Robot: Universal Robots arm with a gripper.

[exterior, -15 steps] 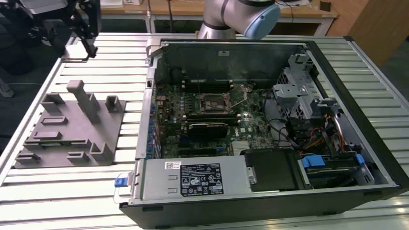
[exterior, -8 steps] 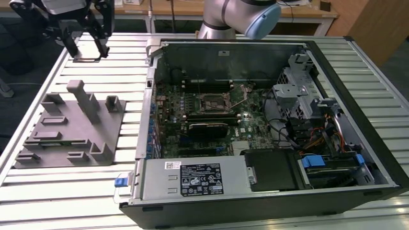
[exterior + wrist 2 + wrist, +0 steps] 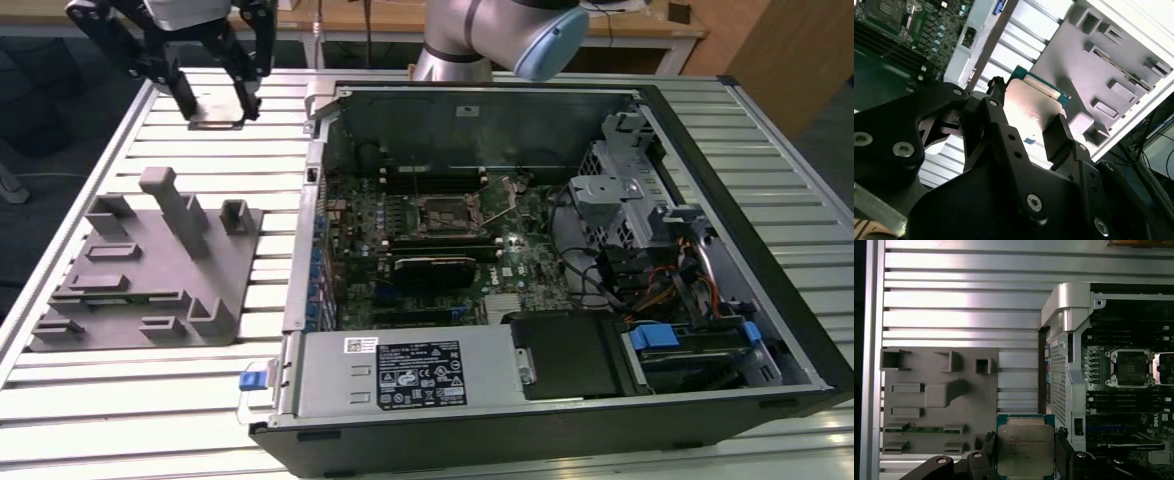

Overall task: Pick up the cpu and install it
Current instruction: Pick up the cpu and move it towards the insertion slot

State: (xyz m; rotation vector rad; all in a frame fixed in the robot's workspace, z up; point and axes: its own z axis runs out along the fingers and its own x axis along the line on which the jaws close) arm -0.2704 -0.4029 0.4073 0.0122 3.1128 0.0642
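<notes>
A grey plastic tray (image 3: 214,262) lies on the slatted table (image 3: 120,400) beside the open computer case (image 3: 454,120).

Your ribbed silvery metal table (image 3: 120,400), a grey plastic tray (image 3: 147,270) with upright posts lying flat on it toward the exterior view's left, an open black computer case (image 3: 534,440) on its side just beside that tray, seemingly not touching it.

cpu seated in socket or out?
Out. The claw grips the cpu over the table, outside the case; the socket sits empty.
</notes>
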